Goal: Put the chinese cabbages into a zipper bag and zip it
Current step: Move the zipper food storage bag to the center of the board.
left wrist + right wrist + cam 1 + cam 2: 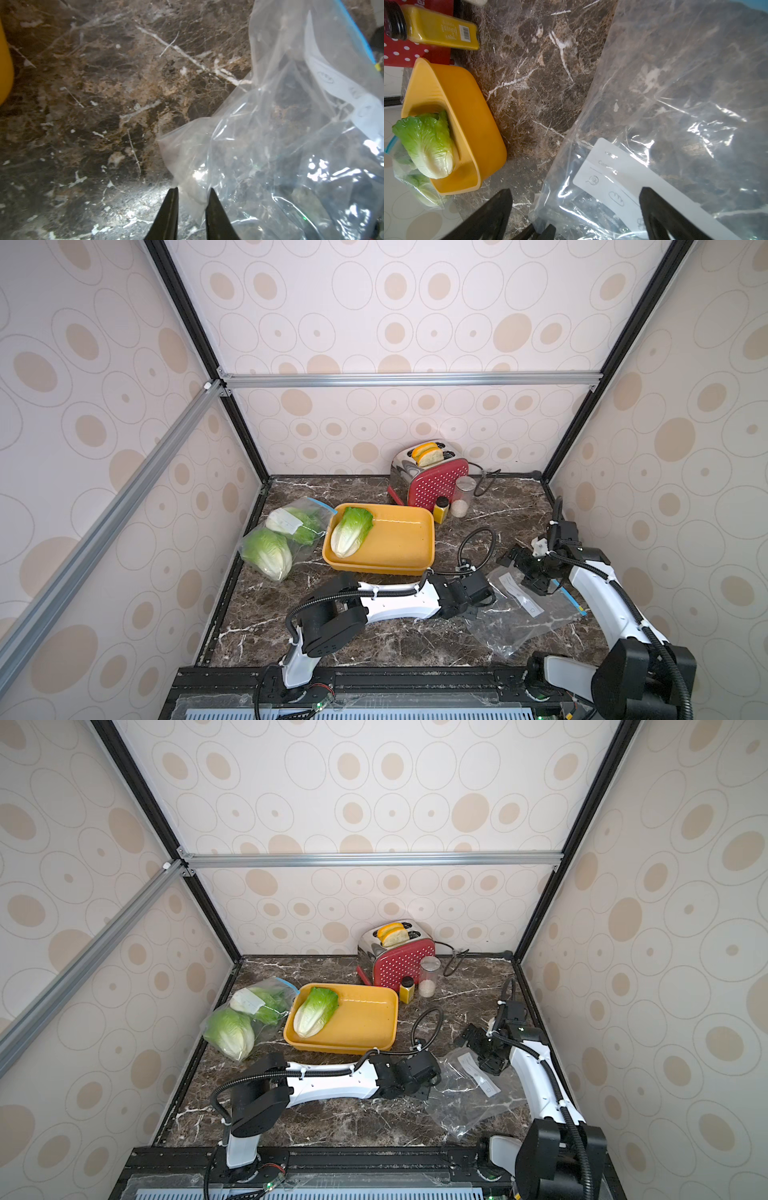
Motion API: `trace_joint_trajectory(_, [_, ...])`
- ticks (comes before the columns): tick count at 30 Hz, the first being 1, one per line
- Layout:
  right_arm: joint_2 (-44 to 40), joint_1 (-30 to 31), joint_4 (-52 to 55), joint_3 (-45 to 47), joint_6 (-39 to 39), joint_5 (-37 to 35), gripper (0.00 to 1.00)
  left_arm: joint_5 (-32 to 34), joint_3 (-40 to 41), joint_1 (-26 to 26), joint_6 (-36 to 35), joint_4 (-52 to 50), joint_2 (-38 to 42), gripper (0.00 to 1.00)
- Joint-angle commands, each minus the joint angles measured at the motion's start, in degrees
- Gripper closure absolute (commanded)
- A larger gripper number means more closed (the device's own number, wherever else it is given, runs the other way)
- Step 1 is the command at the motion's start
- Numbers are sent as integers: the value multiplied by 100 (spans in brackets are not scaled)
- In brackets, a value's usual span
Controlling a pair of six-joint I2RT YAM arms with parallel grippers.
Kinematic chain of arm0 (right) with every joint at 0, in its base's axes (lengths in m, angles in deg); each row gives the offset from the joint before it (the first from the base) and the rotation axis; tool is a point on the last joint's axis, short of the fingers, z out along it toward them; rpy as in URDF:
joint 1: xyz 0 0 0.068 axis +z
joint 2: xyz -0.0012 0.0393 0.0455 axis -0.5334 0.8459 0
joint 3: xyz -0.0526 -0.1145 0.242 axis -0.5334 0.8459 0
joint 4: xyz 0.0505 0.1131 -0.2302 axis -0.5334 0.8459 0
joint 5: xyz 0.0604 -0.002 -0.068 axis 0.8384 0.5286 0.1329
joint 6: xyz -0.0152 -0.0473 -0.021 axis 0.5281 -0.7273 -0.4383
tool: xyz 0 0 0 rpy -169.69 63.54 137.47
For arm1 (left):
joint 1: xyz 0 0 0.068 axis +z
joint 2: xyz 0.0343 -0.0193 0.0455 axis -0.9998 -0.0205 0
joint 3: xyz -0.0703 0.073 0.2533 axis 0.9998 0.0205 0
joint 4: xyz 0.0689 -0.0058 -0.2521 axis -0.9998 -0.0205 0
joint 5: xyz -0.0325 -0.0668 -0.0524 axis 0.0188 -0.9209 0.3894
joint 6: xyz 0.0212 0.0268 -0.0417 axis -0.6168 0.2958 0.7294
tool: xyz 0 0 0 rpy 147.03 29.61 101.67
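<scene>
zipper bag label [633, 180] print blurred, yellow tray [5, 62] cut off

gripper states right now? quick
Left gripper: closing around a corner of the empty zipper bag.
Right gripper: open, holding nothing, over the same bag.

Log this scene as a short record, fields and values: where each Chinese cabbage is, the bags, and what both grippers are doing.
bagged: two chinese cabbages inside the filled zipper bag
unbagged: third cabbage lying in the yellow tray
spare bag: empty zipper bag lying on the marble counter
left gripper: jaws narrowed around the empty bag's corner; firm grip uncertain
right gripper: open, over the empty bag's label
background: red toaster, yellow bottle, clear jar
</scene>
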State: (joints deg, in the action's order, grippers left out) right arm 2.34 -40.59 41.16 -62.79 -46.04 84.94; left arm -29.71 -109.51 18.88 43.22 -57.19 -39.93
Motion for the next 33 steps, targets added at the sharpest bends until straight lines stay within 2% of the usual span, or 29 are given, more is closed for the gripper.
trace_joint_trajectory(1, [-74,-25,58,-64,-56,103,0,379,198,66,110,40,258,90])
trace_joint_trajectory(6, [-69,-25,200,-207,-199,104,0,365,472,116,-113,-156,710,100])
trace_joint_trajectory(11, [33,-18,507,-493,-375,163,0,228,999,210,-379,-663,1439,100])
trace_joint_trajectory(17, [200,-21,767,-689,-580,-231,0,-39,1826,413,-459,-1168,2506,100])
trace_joint_trajectory(27, [827,148,548,-475,-675,62,0,-344,1982,708,-1363,-3059,3625,100])
trace_joint_trajectory(29, [887,343,530,-408,-666,-3,0,-394,2257,857,-1393,-3198,3818,100])
trace_joint_trajectory(33, [894,759,428,-275,-519,37,0,-387,2694,1494,-1391,-3284,4259,98])
